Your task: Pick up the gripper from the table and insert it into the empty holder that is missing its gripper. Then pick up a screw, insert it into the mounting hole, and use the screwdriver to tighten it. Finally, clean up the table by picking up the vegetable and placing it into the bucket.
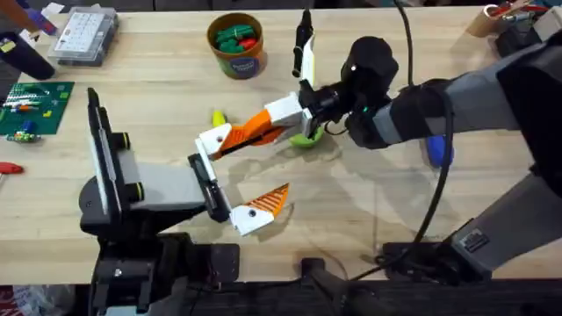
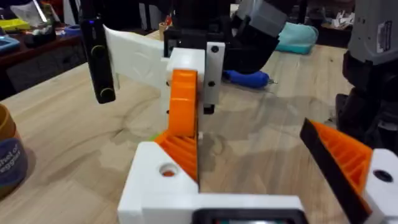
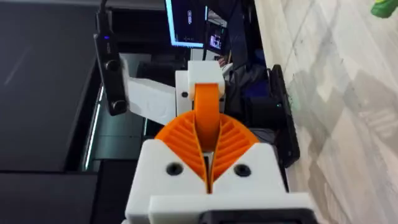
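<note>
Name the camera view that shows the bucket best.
The overhead view. There the bucket stands whole at the far side of the table, its open top showing green and red items inside. The left wrist view catches just a slice of its side, cut off by the picture's edge.

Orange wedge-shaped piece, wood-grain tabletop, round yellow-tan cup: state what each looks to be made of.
Orange wedge-shaped piece: likely moulded or printed plastic; uniform colour, matte with a slight sheen.
Light wood-grain tabletop: probably laminate or sealed wood; even grain pattern, faint reflections.
Round yellow-tan cup with a dark band: paper or thin plastic, cannot tell which; printed band, matte wall.
</note>
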